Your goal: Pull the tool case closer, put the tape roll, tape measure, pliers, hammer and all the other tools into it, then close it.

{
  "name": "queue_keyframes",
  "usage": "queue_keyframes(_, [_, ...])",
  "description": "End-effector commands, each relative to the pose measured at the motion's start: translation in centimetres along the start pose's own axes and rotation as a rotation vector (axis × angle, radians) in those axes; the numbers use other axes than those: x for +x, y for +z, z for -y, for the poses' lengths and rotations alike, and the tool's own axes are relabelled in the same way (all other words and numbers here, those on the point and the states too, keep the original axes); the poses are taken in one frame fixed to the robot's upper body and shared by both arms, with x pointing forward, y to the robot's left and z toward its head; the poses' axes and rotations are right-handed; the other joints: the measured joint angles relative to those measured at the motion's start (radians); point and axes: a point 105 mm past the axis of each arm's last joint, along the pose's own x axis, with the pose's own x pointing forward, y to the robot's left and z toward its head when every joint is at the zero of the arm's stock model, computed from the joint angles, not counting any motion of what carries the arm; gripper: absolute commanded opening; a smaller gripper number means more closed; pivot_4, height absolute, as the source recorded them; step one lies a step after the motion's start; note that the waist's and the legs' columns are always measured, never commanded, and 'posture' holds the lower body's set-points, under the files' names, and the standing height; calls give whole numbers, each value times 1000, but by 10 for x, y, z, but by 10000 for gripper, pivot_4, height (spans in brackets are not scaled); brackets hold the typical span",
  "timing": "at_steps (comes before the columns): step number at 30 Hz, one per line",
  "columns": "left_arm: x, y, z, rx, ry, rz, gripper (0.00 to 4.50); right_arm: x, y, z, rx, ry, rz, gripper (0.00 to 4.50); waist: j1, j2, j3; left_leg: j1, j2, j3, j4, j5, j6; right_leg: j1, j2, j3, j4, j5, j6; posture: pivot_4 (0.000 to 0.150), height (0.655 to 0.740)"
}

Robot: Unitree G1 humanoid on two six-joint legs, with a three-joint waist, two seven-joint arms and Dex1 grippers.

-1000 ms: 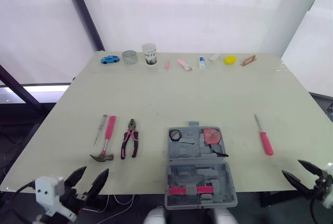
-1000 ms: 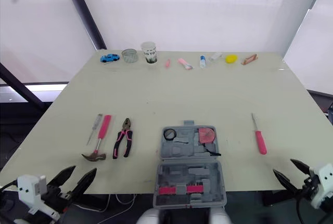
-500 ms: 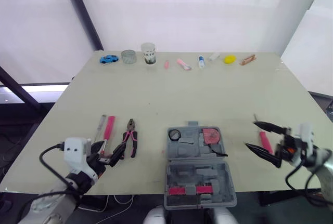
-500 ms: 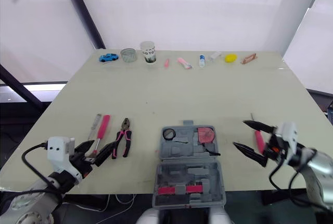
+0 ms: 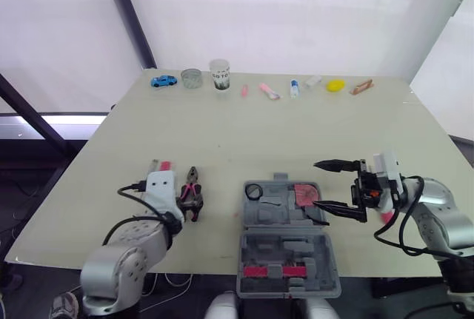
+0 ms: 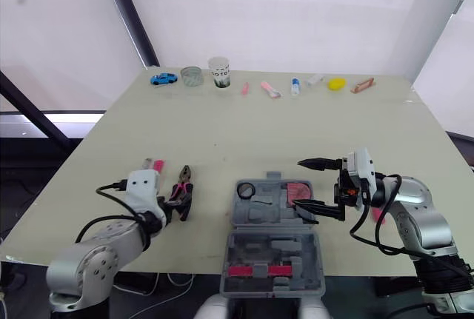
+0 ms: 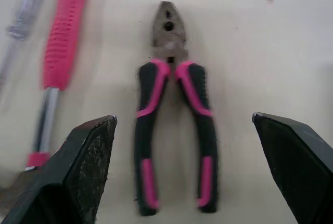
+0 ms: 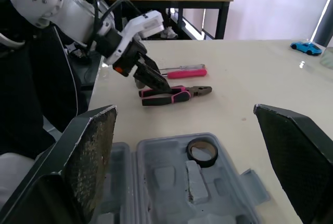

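Note:
The grey tool case (image 5: 287, 247) lies open near the table's front edge. A black tape roll (image 5: 254, 192) and a red tape measure (image 5: 301, 192) sit in its far half. The pink-and-black pliers (image 7: 174, 130) lie left of the case, next to the pink-handled hammer (image 7: 61, 39) and a clear-handled screwdriver (image 7: 22, 12). My left gripper (image 7: 183, 117) hangs open right over the pliers, one finger on each side, touching nothing. My right gripper (image 5: 318, 183) is open wide above the case's right end. A pink screwdriver (image 5: 387, 217) peeks out behind it.
Along the table's far edge stand a blue toy car (image 5: 164, 81), a glass jar (image 5: 191, 78), a paper cup (image 5: 219, 75), several small pink and white items and a yellow object (image 5: 337, 85). Bare tabletop stretches between that row and the tools.
Both arms came up from below the front edge. The left gripper moved over the pliers, and the right gripper swung left over the case. The camera shifted slightly.

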Motion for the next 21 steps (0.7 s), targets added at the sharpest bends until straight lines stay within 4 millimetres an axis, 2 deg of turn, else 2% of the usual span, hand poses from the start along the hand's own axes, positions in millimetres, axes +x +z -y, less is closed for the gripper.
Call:
queue_keyframes(1, [7,8,-13,-12,84,-9,45000,7,13,-2,-41,18,33,44256,-1,0,0,0,0,0,0,0,0,0,0,0,0,0,0,1500,7400])
queue_keyframes(7, [29,17,-13,-3,61,-47,45000,13,15,-1,-46,22,43,44256,0,0,0,0,0,-1,0,0,0,0,1,0,1,0,0,1500,7400])
queue_keyframes(17, [58,4,-1,-8,43,-134,45000,14,12,-3,-50,6,47,44256,2,0,0,0,-1,-1,0,0,0,0,1,0,1,0,0,1500,7400])
queue_keyframes(20, [59,0,0,-9,43,-146,36721,14,12,-5,-45,-3,55,45000,3,1,0,0,-1,-1,0,0,0,0,1,0,1,0,0,1500,7400])
queue_keyframes(21, [59,0,0,-7,41,-150,31189,14,13,-5,-42,-6,58,45000,3,1,0,0,-1,-2,0,0,0,0,1,0,1,0,0,1500,7400])
